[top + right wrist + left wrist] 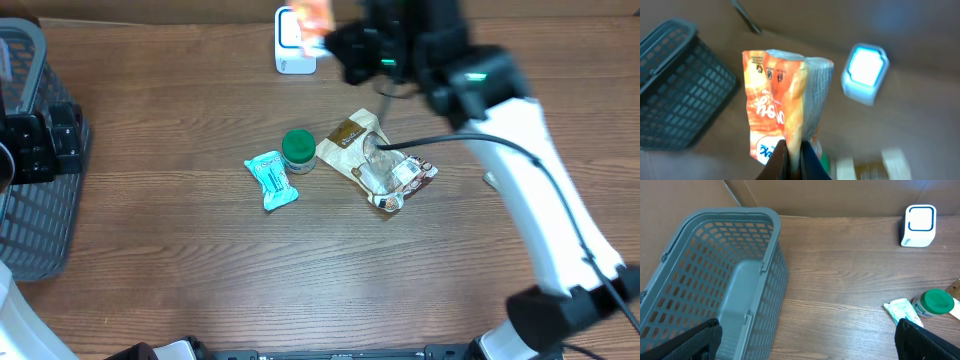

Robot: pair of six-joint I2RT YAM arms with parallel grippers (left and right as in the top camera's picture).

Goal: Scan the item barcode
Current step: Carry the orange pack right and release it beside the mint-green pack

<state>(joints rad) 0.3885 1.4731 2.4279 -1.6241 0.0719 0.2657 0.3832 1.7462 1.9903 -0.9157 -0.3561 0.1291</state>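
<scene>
My right gripper is shut on an orange and white snack packet and holds it up at the back of the table. The packet hangs just beside and above the white barcode scanner. In the right wrist view the packet stands upright, pinched at its lower edge in the gripper, with the scanner blurred behind it to the right. No barcode shows on the packet. My left gripper is open and holds nothing, hovering at the left by the grey basket.
A green-lidded jar, a teal packet and a brown and clear bag lie mid-table. The grey basket stands at the left edge. The left wrist view also shows the scanner, jar and teal packet.
</scene>
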